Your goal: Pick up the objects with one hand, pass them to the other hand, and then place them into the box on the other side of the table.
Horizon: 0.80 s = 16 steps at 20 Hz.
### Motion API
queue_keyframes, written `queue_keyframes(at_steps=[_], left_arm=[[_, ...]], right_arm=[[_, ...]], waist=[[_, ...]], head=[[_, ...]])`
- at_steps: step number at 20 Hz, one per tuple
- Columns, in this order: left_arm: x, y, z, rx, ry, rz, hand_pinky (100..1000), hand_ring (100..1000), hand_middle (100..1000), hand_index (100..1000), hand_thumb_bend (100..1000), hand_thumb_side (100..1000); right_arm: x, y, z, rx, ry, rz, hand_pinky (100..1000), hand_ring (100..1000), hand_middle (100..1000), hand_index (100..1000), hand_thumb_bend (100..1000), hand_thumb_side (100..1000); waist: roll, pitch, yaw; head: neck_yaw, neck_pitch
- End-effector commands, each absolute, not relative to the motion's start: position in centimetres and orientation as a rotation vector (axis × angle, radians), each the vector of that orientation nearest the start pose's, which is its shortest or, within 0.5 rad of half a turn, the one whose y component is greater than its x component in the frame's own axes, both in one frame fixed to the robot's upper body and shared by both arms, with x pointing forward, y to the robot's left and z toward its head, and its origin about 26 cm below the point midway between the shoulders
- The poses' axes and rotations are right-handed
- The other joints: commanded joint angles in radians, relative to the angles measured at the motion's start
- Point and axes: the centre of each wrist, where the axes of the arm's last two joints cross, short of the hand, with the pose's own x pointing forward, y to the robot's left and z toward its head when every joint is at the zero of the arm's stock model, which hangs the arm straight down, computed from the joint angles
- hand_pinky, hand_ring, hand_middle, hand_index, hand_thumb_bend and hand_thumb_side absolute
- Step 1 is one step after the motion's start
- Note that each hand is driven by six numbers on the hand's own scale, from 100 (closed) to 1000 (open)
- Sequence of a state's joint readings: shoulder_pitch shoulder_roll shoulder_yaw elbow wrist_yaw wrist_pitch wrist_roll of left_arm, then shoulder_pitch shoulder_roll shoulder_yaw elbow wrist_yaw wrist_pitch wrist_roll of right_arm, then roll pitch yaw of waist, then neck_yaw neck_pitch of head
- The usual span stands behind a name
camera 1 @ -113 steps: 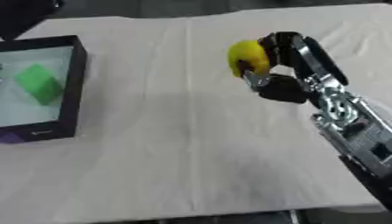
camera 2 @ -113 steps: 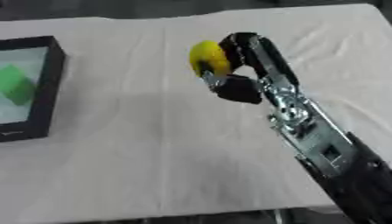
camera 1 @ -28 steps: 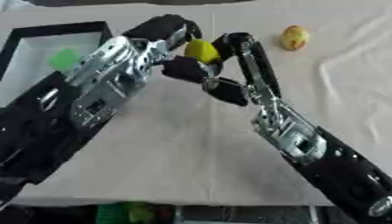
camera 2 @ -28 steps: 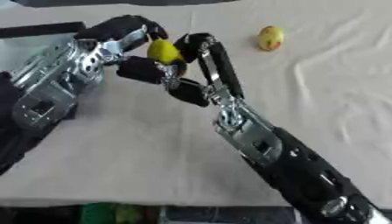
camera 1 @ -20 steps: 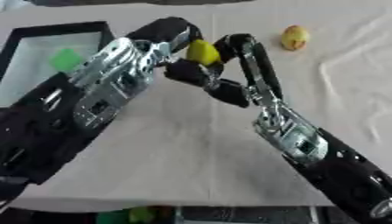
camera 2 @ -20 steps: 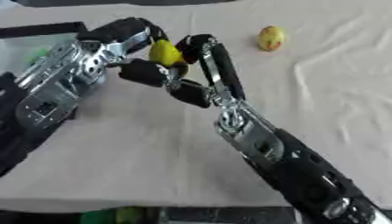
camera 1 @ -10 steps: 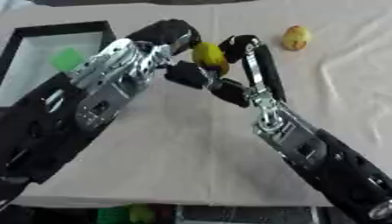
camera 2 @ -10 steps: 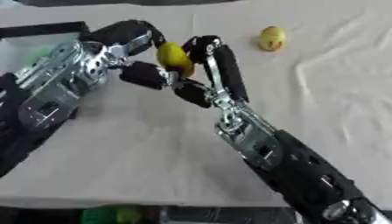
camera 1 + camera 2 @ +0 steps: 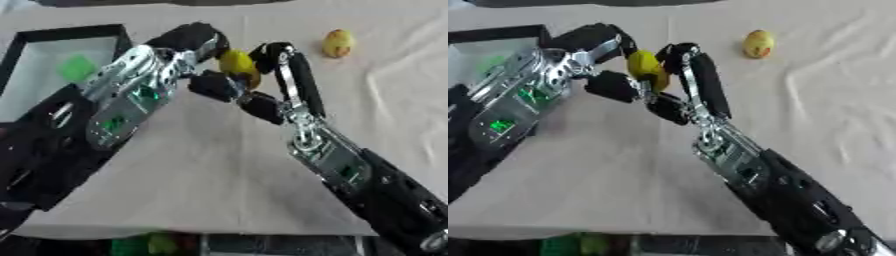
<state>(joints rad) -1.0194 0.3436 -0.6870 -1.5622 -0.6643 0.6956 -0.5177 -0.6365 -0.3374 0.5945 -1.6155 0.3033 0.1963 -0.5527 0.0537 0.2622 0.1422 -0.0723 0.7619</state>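
Mid-frame, both my hands meet on yellow object (image 9: 236,66).
L hand (image 9: 199,47) & R hand (image 9: 278,70) fingers curled round it; box (image 9: 19,50) upper left.

1. Yellow ball (image 9: 237,64), held between the two hands.
2. Left hand (image 9: 194,46) and right hand (image 9: 276,75): black with silver parts.
3. Yellow-and-reddish fruit-shaped object (image 9: 338,43), upper right.
4. Black-walled box (image 9: 52,34) with a pale floor, holding a green block (image 9: 77,68).
5. Cream cloth-covered tabletop (image 9: 210,170).
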Motion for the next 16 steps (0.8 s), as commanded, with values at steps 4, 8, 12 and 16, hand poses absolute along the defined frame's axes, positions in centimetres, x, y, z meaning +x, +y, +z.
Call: queue_keyframes(at_steps=[4,8,12,16], left_arm=[[35.93,5.87,25.76,0.680,-1.385,-1.412,801,798,678,682,130,540],[35.97,5.74,25.65,0.678,-1.396,-1.401,787,787,657,665,101,348],[36.03,5.58,25.54,0.675,-1.410,-1.395,756,756,615,622,100,167],[36.02,5.44,25.59,0.676,-1.450,-1.362,722,721,576,547,100,149]], right_arm=[[34.66,-11.57,15.79,-0.555,-2.217,0.581,534,492,350,488,100,100],[34.65,-11.57,15.71,-0.557,-2.216,0.586,534,491,350,488,100,100],[34.59,-11.53,15.74,-0.554,-2.220,0.589,533,491,350,488,100,100],[34.54,-11.51,15.74,-0.551,-2.223,0.591,533,492,351,489,100,100]], waist=[[-0.001,-0.025,-0.002],[-0.002,-0.025,-0.002],[-0.003,-0.025,-0.002],[-0.004,-0.025,-0.003]], head=[[0.005,-0.009],[0.006,-0.009],[0.008,-0.008],[0.010,-0.008]])
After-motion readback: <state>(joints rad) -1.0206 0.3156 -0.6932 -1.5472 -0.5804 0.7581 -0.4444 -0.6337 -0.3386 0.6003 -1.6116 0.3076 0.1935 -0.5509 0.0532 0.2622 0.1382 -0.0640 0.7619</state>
